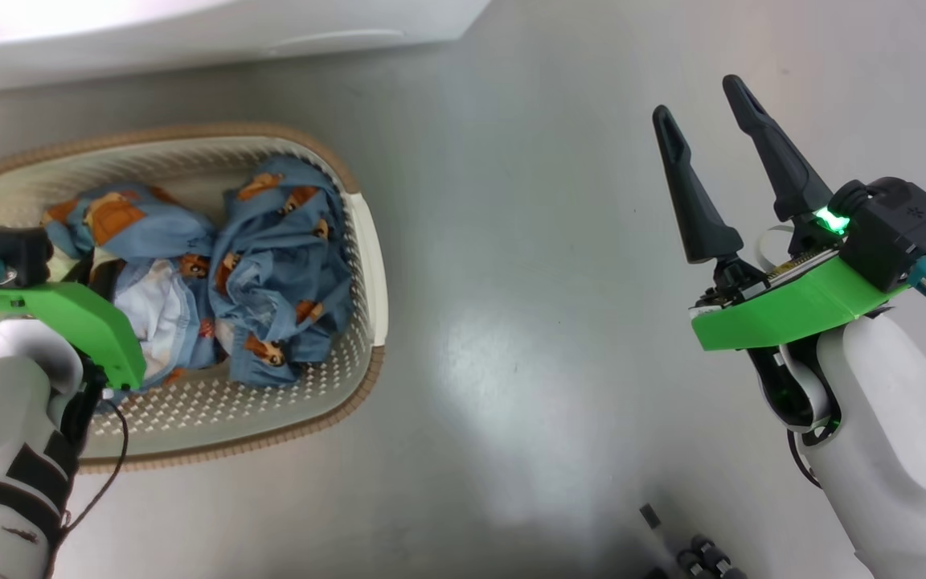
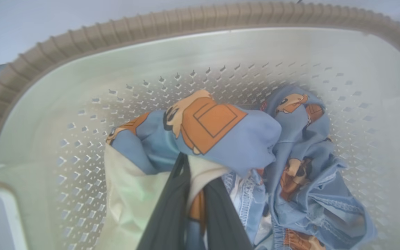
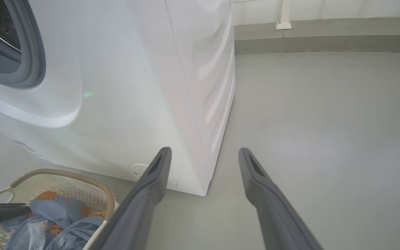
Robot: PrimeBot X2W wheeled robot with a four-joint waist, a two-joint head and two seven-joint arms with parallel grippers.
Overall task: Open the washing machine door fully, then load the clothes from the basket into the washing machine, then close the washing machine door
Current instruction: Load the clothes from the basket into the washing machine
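Observation:
The cream basket [image 1: 366, 241] with its brown rim stands on the floor at the left, and the blue bear-print clothes [image 1: 278, 265] lie bundled inside it. My left gripper [image 2: 194, 173] reaches down into the basket [image 2: 221, 48], its dark fingers nearly together with cream and orange folds of the clothes [image 2: 238, 139] pinched between them. My right gripper [image 1: 698, 98] hangs open over bare floor, well right of the basket. Past my right gripper [image 3: 205, 152] stands the white washing machine [image 3: 134, 86], its grey gasket [image 3: 33, 52] exposed. The door is out of view.
The washer's lower front edge [image 1: 190, 40] runs just behind the basket. Grey floor [image 3: 325, 121] lies open to the machine's right, up to a wall skirting with a white pipe [image 3: 283, 21]. Small dark parts of my base [image 1: 700, 555] sit at the bottom.

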